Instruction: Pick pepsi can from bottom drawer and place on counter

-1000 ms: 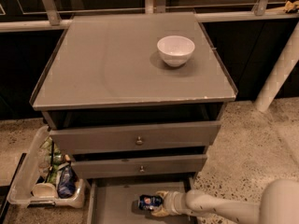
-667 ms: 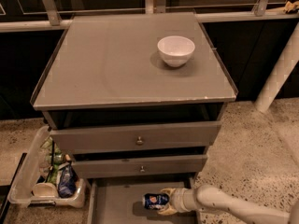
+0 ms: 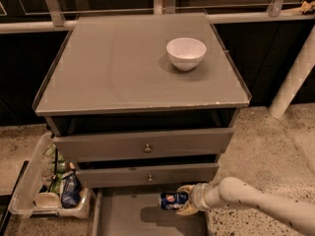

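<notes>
the gripper (image 3: pixel 180 200) is low down near the bottom of the view, over the bottom drawer (image 3: pixel 123 219) and just in front of the lower drawer front (image 3: pixel 113 175). its two yellowish fingers (image 3: pixel 187 211) are closed on the pepsi can (image 3: pixel 172 199), one above it and one below it. the can lies on its side with its round logo showing, and its right end is tucked in between the fingers, so only part of it can be seen. a dark shadow (image 3: pixel 147 214) lies on the drawer floor beside the can, and i cannot tell if the can touches the floor or hangs just above it. the white arm (image 3: pixel 256 208) comes in from the right and runs off the bottom right corner. the bottom drawer is pulled out, but its front part is cut off by the lower edge and its back part is hidden under the cabinet. above it are the lower drawer front and the upper drawer front (image 3: pixel 98 145), each with a small round knob. the gap under the counter (image 3: pixel 108 68) is too dark to see into. the counter is flat and grey, with little chips along its front edge, and a white bowl (image 3: pixel 186 53) sits on it near the back right. on the floor to the left is a clear bin (image 3: pixel 24 195) with a blue bag (image 3: pixel 71 191) in it, and the other things in there are hard to make out. a white post (image 3: pixel 295 77) leans at the right and is cut off by the edge
</notes>
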